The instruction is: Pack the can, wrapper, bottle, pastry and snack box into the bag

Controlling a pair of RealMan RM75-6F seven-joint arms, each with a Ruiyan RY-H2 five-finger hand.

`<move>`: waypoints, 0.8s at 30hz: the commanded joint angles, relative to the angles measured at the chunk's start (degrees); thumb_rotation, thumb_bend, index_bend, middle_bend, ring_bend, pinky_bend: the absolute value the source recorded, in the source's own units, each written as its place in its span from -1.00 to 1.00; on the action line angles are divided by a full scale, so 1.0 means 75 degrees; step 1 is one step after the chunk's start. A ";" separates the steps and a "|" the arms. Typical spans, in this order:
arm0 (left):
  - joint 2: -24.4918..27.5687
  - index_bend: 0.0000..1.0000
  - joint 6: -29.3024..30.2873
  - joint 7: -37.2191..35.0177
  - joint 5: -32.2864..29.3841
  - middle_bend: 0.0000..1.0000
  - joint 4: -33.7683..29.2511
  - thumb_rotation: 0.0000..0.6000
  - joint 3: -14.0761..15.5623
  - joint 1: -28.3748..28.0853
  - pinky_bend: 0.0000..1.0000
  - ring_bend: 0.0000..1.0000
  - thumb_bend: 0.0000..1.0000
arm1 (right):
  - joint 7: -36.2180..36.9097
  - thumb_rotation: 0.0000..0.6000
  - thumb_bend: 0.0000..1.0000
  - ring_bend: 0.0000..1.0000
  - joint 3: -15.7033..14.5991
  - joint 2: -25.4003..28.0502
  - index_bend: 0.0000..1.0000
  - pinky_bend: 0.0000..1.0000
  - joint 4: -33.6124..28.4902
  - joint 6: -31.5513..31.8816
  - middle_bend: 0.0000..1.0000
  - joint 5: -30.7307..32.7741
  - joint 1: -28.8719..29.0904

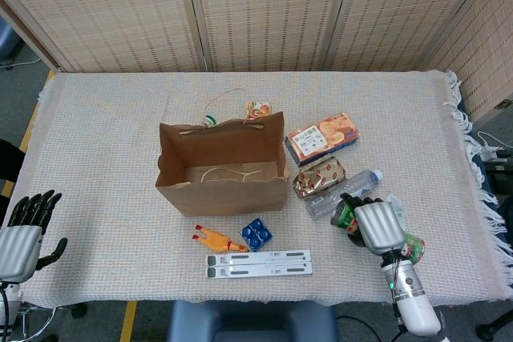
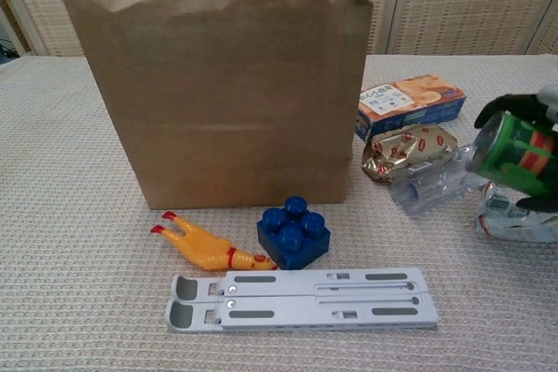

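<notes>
Right hand (image 1: 378, 227) around glossy green can (image 2: 514, 153); left hand (image 1: 22, 234) empty, fingers spread.

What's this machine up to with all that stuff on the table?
It is packing groceries into the brown paper bag. The right hand grips the green can, lifted off the cloth. The snack box, gold-wrapped pastry, bottle and wrapper lie on the table beside the bag. The left hand hangs open at the table's edge.
</notes>
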 commanded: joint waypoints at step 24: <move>0.0007 -1.00 -0.0012 -0.0106 -0.0005 -1.00 0.0011 1.00 -0.0013 -0.0011 -1.00 -1.00 -0.29 | -0.2522 1.00 -0.32 0.19 0.4093 -0.0633 0.23 0.37 -0.1736 0.1069 0.16 0.1174 0.4131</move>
